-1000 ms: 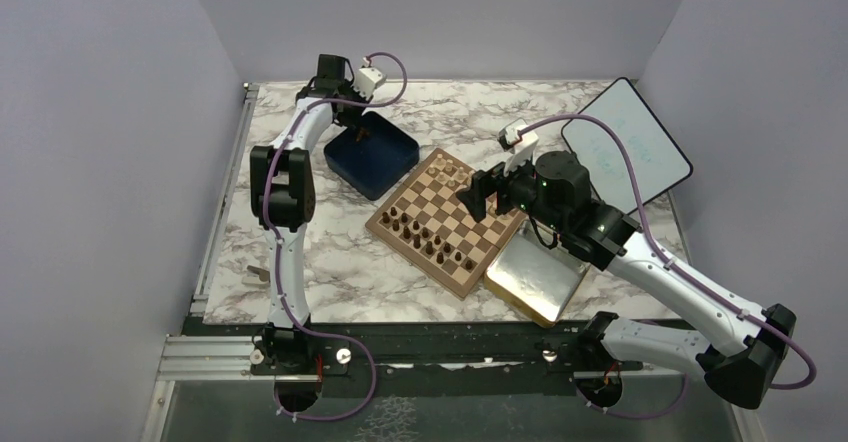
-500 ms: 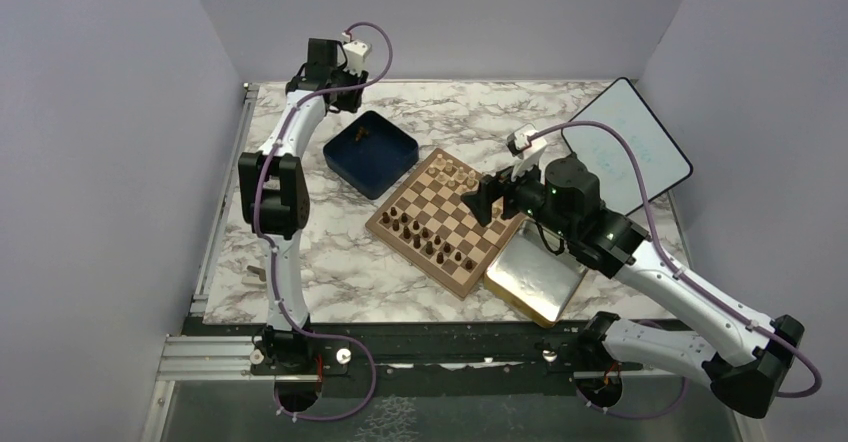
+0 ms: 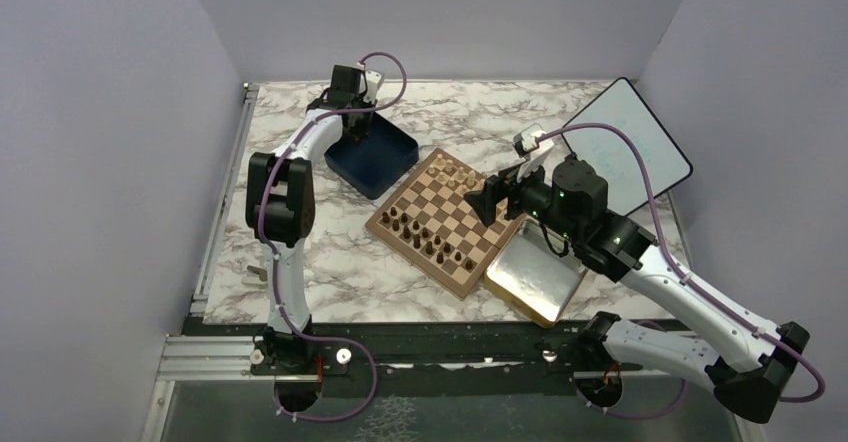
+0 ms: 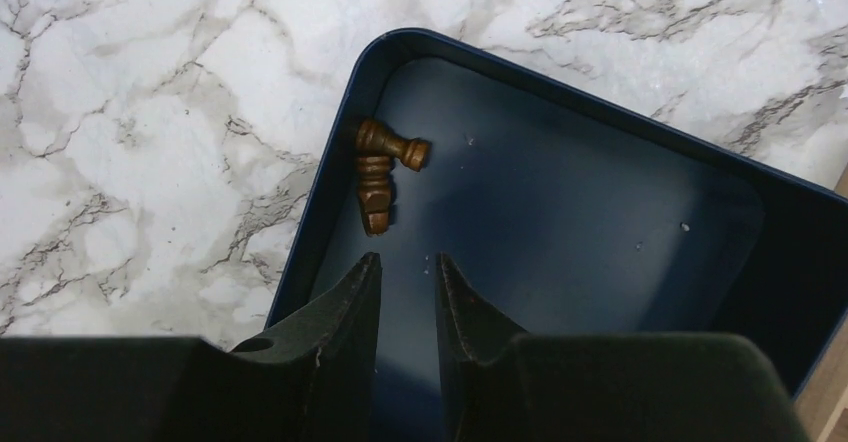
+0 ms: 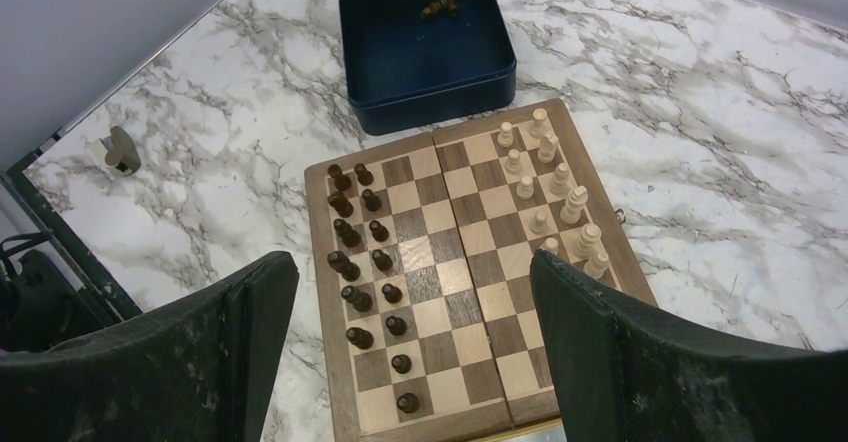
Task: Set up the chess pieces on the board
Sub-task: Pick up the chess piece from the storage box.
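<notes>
Retry, it seems: left gripper (image 4: 406, 259) back over the blue box (image 4: 600, 262), jaws narrowly apart, empty; two dark chess pieces (image 4: 385, 167) lie tipped in its corner, unclaimed; right gripper (image 5: 412, 262) gapes above the board (image 5: 450, 262) beside that box.

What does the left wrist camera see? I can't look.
Two dark brown chess pieces lie tipped over, touching, in a corner of the dark blue box on the marble table. The left gripper points at them, jaws slightly apart and empty.

On the board (image 5: 470, 272), dark chess pieces (image 5: 383, 260) line the left, pale chessmen (image 5: 559, 174) the right.
</notes>
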`<state>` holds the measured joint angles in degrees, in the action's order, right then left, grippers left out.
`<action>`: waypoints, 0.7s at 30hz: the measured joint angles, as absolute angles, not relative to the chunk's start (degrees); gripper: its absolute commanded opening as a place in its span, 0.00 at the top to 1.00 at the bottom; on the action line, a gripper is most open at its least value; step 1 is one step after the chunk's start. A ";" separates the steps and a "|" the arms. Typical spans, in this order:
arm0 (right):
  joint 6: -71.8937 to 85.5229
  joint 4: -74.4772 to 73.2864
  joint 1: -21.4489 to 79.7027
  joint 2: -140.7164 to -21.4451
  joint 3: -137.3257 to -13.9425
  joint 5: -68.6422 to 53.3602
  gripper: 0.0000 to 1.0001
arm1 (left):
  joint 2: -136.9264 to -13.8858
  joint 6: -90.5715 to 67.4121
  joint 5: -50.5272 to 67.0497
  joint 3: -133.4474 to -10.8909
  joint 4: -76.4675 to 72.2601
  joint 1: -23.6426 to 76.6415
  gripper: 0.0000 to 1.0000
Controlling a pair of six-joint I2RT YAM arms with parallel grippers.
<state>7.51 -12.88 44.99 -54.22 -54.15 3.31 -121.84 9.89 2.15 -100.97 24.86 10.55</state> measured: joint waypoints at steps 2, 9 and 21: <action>7.51 -12.88 44.99 -54.33 -54.15 3.31 0.09 | -121.84 9.82 1.30 -99.68 23.77 10.66 0.73; 7.55 -12.91 44.99 -54.70 -54.15 3.31 0.10 | -121.84 9.39 -1.48 -97.69 20.27 10.52 0.72; 8.08 -12.91 44.99 -54.74 -54.15 3.31 0.10 | -122.61 9.41 -2.24 -97.17 16.97 10.52 0.70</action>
<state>8.08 -12.91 44.99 -54.74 -54.15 3.31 -122.61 9.41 -2.24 -97.17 16.97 10.52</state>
